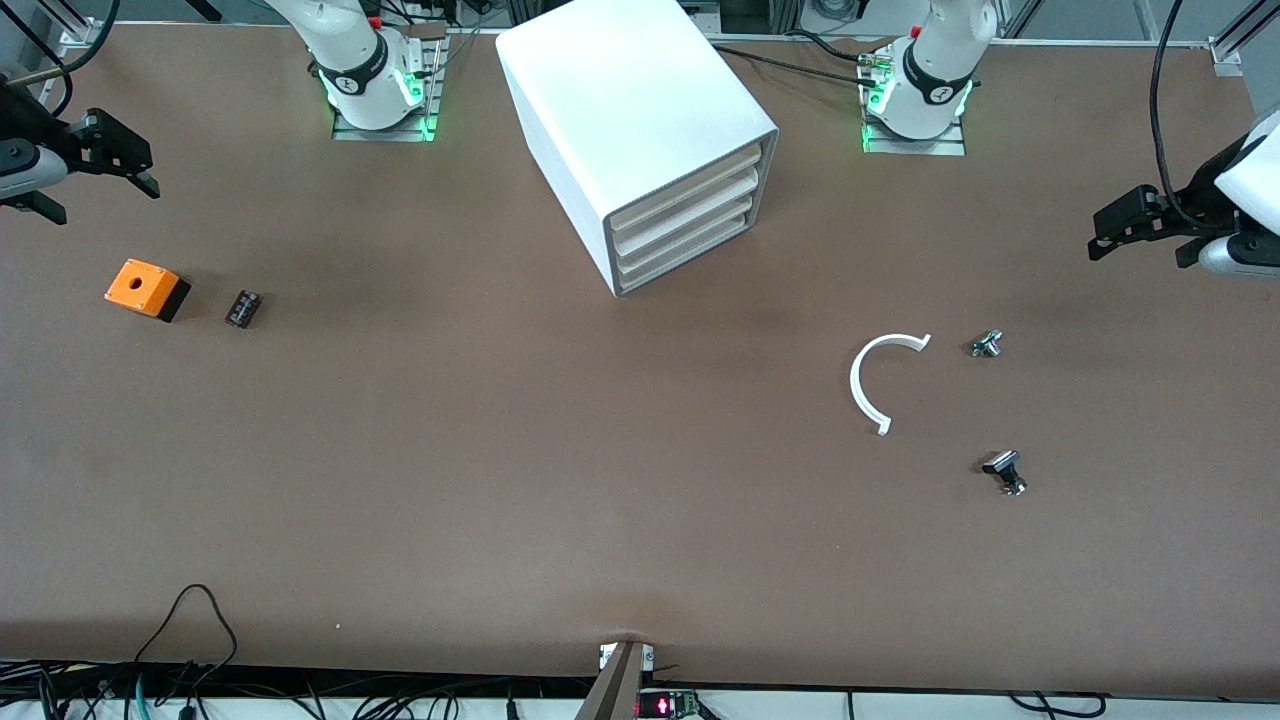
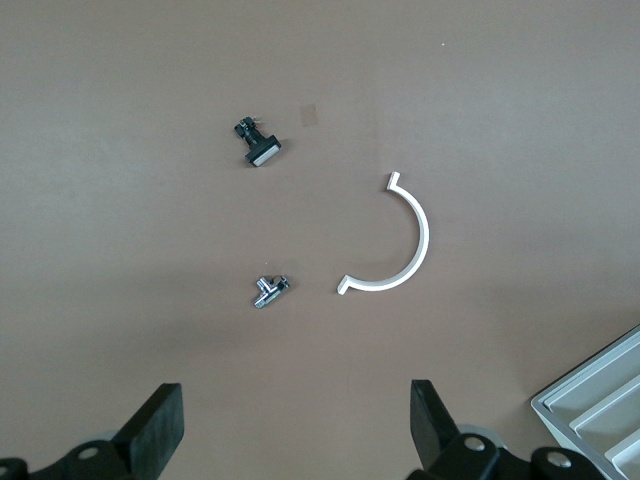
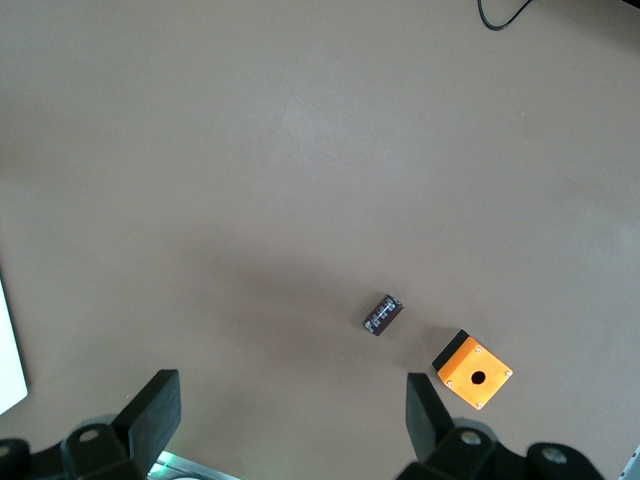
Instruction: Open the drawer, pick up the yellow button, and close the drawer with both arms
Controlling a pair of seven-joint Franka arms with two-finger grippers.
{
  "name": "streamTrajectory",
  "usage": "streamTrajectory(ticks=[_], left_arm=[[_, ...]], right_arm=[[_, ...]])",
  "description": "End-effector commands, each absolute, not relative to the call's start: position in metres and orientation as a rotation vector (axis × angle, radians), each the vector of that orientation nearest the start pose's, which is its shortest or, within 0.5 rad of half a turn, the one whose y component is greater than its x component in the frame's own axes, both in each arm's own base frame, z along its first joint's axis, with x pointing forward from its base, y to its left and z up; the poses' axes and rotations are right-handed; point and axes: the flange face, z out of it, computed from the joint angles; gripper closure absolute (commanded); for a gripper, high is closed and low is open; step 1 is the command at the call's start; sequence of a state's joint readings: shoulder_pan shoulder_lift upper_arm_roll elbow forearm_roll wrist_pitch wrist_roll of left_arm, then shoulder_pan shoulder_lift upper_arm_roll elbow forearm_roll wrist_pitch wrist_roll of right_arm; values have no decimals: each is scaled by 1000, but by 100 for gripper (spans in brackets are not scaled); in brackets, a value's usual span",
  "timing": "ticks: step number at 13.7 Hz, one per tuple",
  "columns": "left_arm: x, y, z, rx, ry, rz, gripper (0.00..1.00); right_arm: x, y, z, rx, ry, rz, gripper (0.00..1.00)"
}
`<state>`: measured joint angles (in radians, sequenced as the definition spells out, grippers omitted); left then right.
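**Item: drawer (image 1: 690,183).** Uppermost of four white trays in the white cabinet (image 1: 630,90), upper centre of the front view. The tray fronts face the lower part of the frame, angled toward the left arm's end. All four sit flush and shut.

**Item: button.** Not in sight in any view; judged to lie inside the shut top drawer.

**Item: left claw (image 1: 1100,232).** At the frame edge on the left arm's end, mid-upper height, up in the air over bare bench (image 1: 560,470). Jaws spread wide, holding and touching nothing. Its wrist view (image 2: 295,430) looks down on a white half-ring (image 2: 405,240), two small black-and-metal parts (image 2: 258,145) (image 2: 268,290) and a corner of the cabinet.

**Item: right claw (image 1: 100,200).** At the frame edge on the right arm's end, upper part, also aloft. Jaws spread wide and empty (image 3: 290,420). An orange box with a hole (image 3: 473,370) and a small dark part (image 3: 381,313) lie below it.

**Step in hand (judged):** opening not yet begun.

**Handling notes (judged):**
- The tray fronts are thin and closely stacked, so catch the top lip only, not the tray below.
- Pull along the cabinet's own slant, or the tray may bind or the cabinet slide.
- Steadying the cabinet with the other arm should help.
- Draw the tray out only far enough to reach in.
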<state>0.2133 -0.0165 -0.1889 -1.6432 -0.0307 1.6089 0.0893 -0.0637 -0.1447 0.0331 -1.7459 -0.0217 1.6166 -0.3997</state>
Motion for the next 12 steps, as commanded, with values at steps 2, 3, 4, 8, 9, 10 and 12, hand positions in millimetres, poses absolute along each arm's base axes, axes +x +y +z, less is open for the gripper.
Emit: streamTrajectory(ticks=[2, 3, 4, 8, 9, 10, 12], left_arm=[[556, 22, 609, -3152, 202, -12, 0], [558, 18, 610, -3152, 209, -15, 0], [558, 16, 609, -3151, 214, -8, 0], [557, 15, 608, -3152, 217, 7, 0], [557, 14, 609, -3151, 217, 5, 0], [557, 14, 609, -3152, 217, 7, 0], [556, 12, 609, -3150, 224, 10, 0]], right_arm=[[512, -19, 628, -3107, -568, -16, 0], [512, -19, 628, -3106, -571, -16, 0], [512, -19, 628, -3106, -571, -16, 0], [514, -24, 624, -3104, -556, -3, 0], [514, -24, 623, -3104, -556, -1, 0], [514, -26, 623, -3104, -551, -1, 0], [520, -26, 613, -3100, -550, 25, 0]])
